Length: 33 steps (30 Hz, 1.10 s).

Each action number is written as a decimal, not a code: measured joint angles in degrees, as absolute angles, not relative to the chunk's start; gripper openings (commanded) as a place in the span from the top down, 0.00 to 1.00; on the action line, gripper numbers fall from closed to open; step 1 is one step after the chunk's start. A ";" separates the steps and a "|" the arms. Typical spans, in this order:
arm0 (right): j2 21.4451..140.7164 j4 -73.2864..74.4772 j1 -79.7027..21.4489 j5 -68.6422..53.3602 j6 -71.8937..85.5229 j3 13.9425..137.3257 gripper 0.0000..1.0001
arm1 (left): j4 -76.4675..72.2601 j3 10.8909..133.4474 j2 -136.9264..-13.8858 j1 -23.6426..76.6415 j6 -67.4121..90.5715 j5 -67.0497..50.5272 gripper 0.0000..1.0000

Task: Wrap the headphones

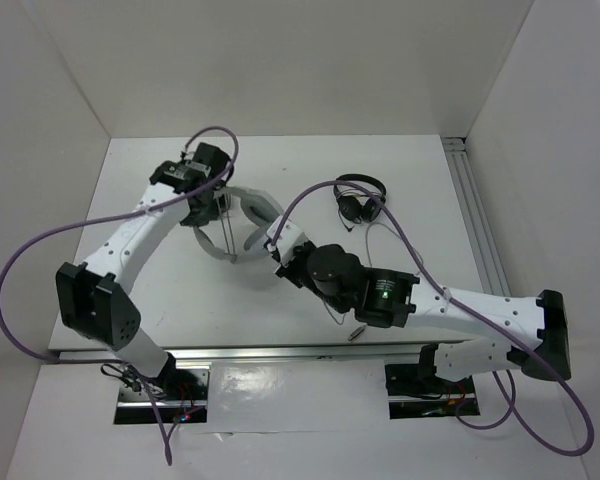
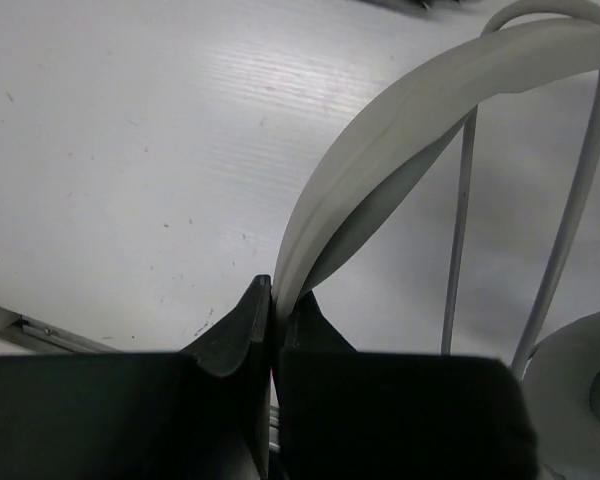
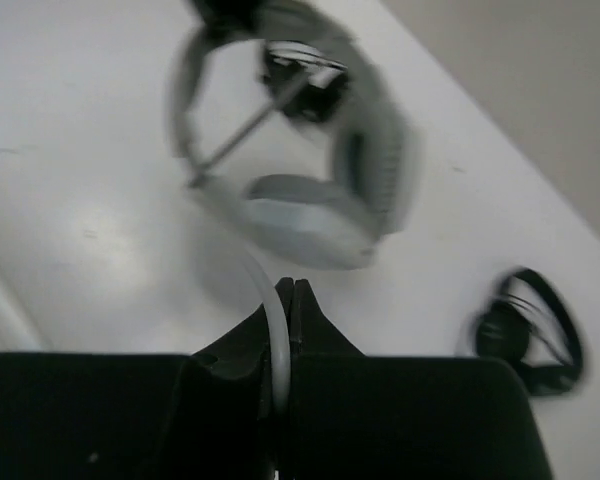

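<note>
The light grey headphones [image 1: 248,215] are held up over the table's left middle. My left gripper [image 1: 206,192] is shut on their wide headband [image 2: 380,140], which rises between its fingers [image 2: 275,300]. Two strands of the thin grey cable [image 2: 458,230] run beside the band, and an earcup [image 2: 580,380] shows at the lower right. My right gripper [image 1: 278,250] sits just right of the headphones and is shut on the cable [image 3: 272,320], which curves up between its fingertips [image 3: 288,290]. The headphones [image 3: 310,215] hang blurred just beyond it.
A small black pair of headphones [image 1: 361,198] lies at the back right and also shows in the right wrist view [image 3: 530,330]. Its thin cable trails toward the right arm. A small plug-like piece [image 1: 357,331] lies near the front edge. White walls enclose the table [image 1: 420,170].
</note>
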State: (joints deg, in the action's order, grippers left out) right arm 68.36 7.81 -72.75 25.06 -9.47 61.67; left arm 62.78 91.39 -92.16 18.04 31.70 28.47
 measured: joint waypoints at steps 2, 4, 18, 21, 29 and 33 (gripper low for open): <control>68.64 8.64 -72.60 32.97 -14.57 61.69 1.00 | 60.01 85.41 -88.53 22.28 30.22 28.93 1.00; 69.21 7.86 -71.35 39.55 -20.67 61.60 1.00 | 57.65 79.83 -83.94 26.33 28.60 28.60 1.00; 72.99 1.26 -48.01 33.17 -34.20 63.48 0.94 | 41.65 69.38 -66.00 47.90 28.82 27.31 1.00; 74.37 2.61 -45.89 28.93 -32.97 64.99 0.89 | 42.26 70.15 -65.93 49.56 28.62 29.04 1.00; 75.13 2.76 -42.26 15.86 -28.01 65.60 1.00 | 50.43 78.24 -66.94 56.18 25.56 29.89 1.00; 74.87 2.02 -40.12 7.62 -24.16 65.06 1.00 | 54.92 83.42 -68.29 56.58 24.36 30.72 1.00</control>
State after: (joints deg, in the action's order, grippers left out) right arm 74.87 2.02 -40.12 7.62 -24.16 65.06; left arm 54.92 83.42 -68.29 56.58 24.36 30.72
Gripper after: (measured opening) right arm 0.030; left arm 0.117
